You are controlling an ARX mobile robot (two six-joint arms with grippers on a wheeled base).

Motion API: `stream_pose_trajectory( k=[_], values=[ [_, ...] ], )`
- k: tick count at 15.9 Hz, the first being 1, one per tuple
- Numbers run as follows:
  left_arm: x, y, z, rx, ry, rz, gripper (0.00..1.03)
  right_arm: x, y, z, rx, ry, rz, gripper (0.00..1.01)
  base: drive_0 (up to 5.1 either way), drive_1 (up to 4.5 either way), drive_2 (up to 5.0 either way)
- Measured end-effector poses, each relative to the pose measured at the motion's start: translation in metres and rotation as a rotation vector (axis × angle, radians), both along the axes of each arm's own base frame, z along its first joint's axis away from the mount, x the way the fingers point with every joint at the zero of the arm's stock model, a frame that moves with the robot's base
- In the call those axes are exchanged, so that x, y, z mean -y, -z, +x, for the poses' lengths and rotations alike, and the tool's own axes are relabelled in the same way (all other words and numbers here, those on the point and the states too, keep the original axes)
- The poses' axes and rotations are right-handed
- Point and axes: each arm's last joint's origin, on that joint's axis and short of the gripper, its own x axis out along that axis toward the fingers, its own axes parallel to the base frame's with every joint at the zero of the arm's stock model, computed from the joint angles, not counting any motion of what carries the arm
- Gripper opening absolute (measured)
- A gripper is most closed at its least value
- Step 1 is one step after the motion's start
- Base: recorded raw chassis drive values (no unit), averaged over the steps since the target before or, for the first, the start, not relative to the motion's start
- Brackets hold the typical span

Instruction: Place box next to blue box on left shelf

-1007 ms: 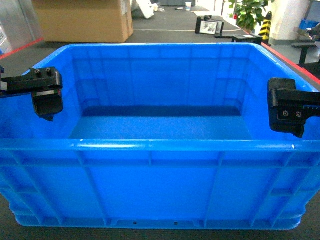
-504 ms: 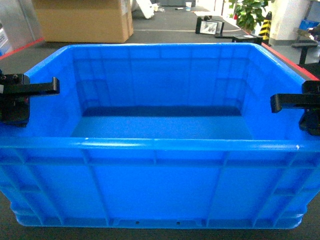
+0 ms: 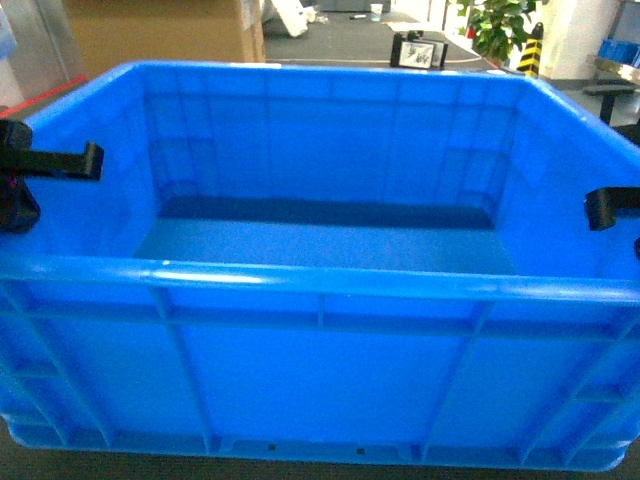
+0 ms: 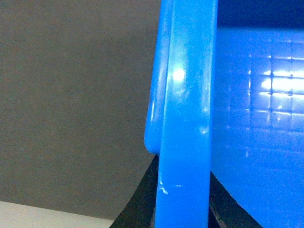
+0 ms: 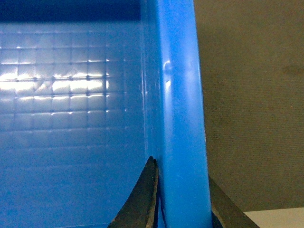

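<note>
The box (image 3: 320, 283), a large bright-blue crate with a ribbed rim, fills the head view. My left gripper (image 3: 45, 165) straddles its left wall and my right gripper (image 3: 610, 205) its right wall. Up close on the left side, the rim (image 4: 185, 109) runs between the left gripper (image 4: 183, 168), whose dark fingers press it from both sides. On the right side, the right gripper (image 5: 181, 168) clamps the rim (image 5: 180, 95) the same way. The gridded floor (image 5: 61, 95) is bare. The blue box on the left shelf and the shelf itself are only just in view.
A big cardboard carton (image 3: 160, 30) stands on the floor behind the crate at the left. A black device (image 3: 418, 50) and a potted plant (image 3: 495, 25) are at the back right. Grey floor (image 4: 71, 95) lies beneath the crate's sides.
Both grippers have moved down onto the rims of the crate's side walls. The crate now looks larger and nearer in the head view.
</note>
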Motion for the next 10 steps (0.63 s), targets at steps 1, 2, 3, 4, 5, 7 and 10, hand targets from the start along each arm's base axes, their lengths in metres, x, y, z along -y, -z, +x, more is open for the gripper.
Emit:
stream_pose_trajectory(
  k=[1,2,3,4,5,7,10],
  values=[
    [0.007,-0.015,-0.015,0.070,0.007,0.027,0.12,-0.002,-0.010,-0.010,0.054,-0.002,-0.015,0.13,0.0,0.00,0.0],
    [0.011,-0.029,-0.033,0.140,0.005,0.046,0.12,-0.005,-0.024,-0.024,0.130,-0.008,-0.041,0.15,0.0,0.00,0.0],
    [0.014,-0.033,-0.047,0.171,0.000,0.058,0.12,-0.006,-0.029,-0.033,0.161,-0.015,-0.056,0.15,0.0,0.00,0.0],
    [0.015,-0.034,-0.061,0.186,-0.011,0.064,0.12,-0.006,-0.032,-0.044,0.182,-0.025,-0.077,0.16,0.0,0.00,0.0],
    [0.016,-0.031,-0.074,0.186,-0.018,0.070,0.13,-0.006,-0.032,-0.056,0.190,-0.029,-0.097,0.16,0.0,0.00,0.0],
    [0.017,-0.020,-0.098,0.160,-0.032,0.083,0.13,-0.004,-0.025,-0.078,0.180,-0.047,-0.124,0.17,0.0,0.00,0.0],
    [0.016,-0.012,-0.126,0.158,-0.062,0.074,0.14,0.000,-0.022,-0.101,0.193,-0.058,-0.137,0.17,0.0,0.00,0.0]
  ],
)
